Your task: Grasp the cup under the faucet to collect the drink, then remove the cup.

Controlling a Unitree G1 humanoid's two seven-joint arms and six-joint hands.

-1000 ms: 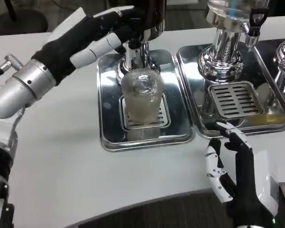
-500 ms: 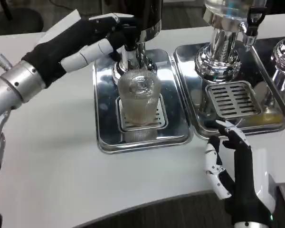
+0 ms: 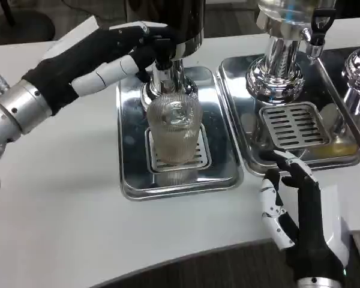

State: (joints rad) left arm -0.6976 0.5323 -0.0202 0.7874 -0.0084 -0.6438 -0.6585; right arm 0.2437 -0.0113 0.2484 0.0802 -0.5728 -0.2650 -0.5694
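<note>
left robot hand (image 3: pixel 111 51) still at faucet (image 3: pixel 166 51) | cup (image 3: pixel 174 132) unmoved

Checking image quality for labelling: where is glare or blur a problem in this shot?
Head view: bright glare on the chrome trays and dispenser columns; the ribbed cup is translucent, its contents hard to judge; the left hand by the faucet looks slightly soft.

I see my left hand (image 3: pixel 102 51) reaching the dark faucet (image 3: pixel 168 42) — ribbed clear glass cup (image 3: pixel 174 131) upright on the steel drip tray (image 3: pixel 132 174) beneath.
</note>
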